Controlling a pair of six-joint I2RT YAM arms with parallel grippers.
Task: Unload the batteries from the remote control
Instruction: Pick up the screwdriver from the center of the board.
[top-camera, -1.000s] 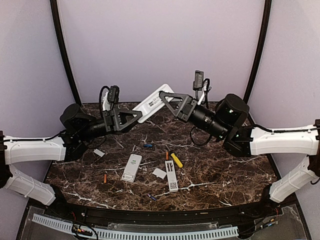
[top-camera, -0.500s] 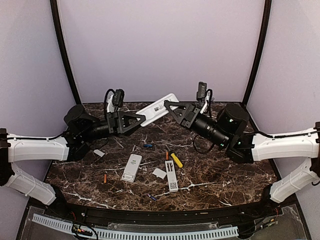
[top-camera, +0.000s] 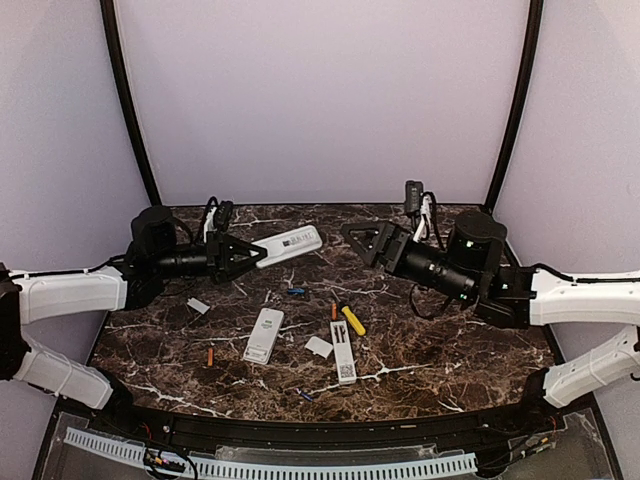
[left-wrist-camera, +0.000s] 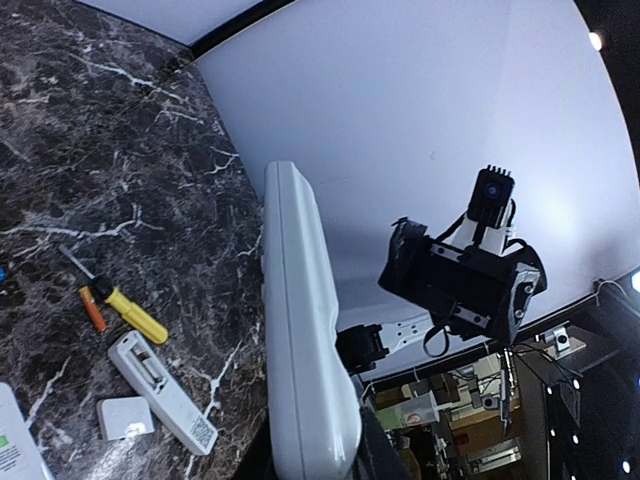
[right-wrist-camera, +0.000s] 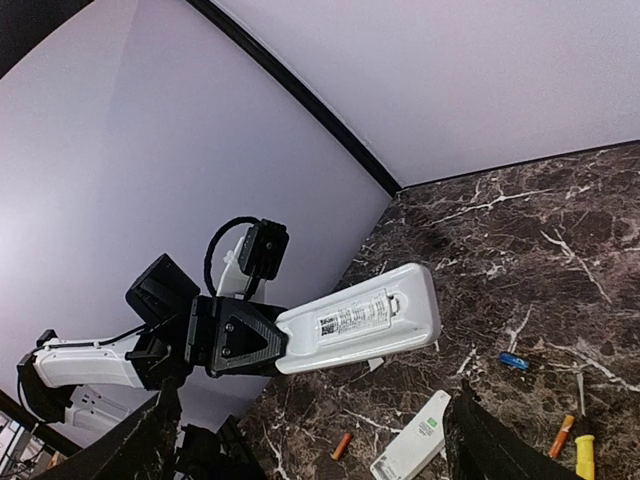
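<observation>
- The left gripper (top-camera: 255, 255), left of centre in the top view, is clamped on one end of the held remote (top-camera: 292, 244). The remote juts towards the middle, lifted clear of the worktop (top-camera: 450, 340).
- The right gripper (top-camera: 358, 243), right of centre, has its jaws wide apart and holds nothing. It stands near the remote's free end without touching it.
- Step in hand, as I judge it: this remote is being carried down by the left gripper, the right having just let go. Its labelled back, seen in the right wrist view, appears to have the cover on.
- The next move probably calls for the right gripper to go down to the worktop by the yellow-handled tool while the left lowers the remote. A slack hold could let the remote twist.
- Batteries (top-camera: 295, 292) lie loose on the worktop in the lower middle. There is a blue one, an orange one beside the yellow-handled tool (top-camera: 352, 320), and another orange one at lower left.
- An opened remote (top-camera: 343, 352) lies just below the tool with a loose cover (top-camera: 319, 347) beside it. Its bay looks empty.
- Whether any cells sit inside the held remote cannot be told.
- The remote's gripped end is covered by the left gripper's fingers, and the left wrist view shows it nearly edge-on.
- A small bluish thing near the front edge of the worktop is too small to identify.
</observation>
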